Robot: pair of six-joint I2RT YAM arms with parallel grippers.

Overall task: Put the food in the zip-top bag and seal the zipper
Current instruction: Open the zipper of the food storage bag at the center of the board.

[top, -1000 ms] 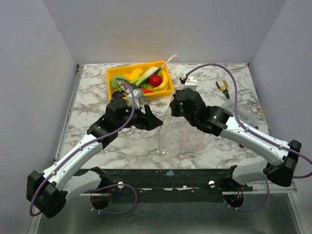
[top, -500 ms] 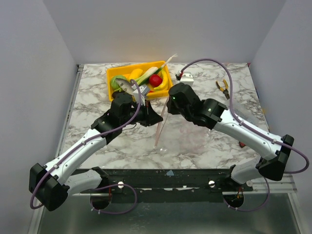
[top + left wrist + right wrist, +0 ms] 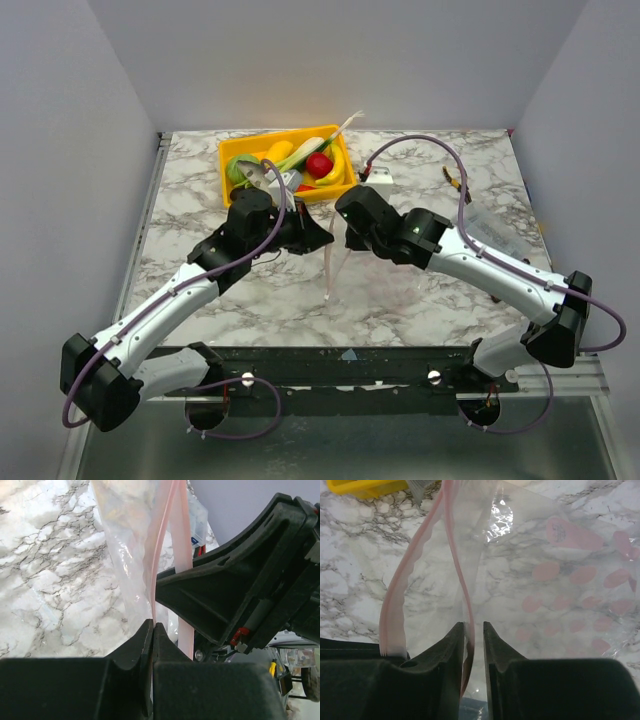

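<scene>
My left claw (image 3: 152, 626) is clenched on one lip of the zipper (image 3: 167, 535). It holds the mouth of the zip-top bag (image 3: 535, 580) lifted above the middle of the surface (image 3: 190, 190). My right claw (image 3: 474, 626) faces it from the 3 o'clock side. Its jaws stand a little apart, and the other pink lip runs between them, loose as far as I can judge. The body of the bag spreads toward 3 o'clock from the claws. The food (image 3: 318, 164) lies in the yellow tray (image 3: 226, 150) at 12 o'clock, and I see none in the bag.

I think the step in hand is opening the mouth. Next, the right claw should clench on its lip and draw it toward 3 o'clock. This should be gentle, so the lips part and the thin plastic does not slip out.
</scene>
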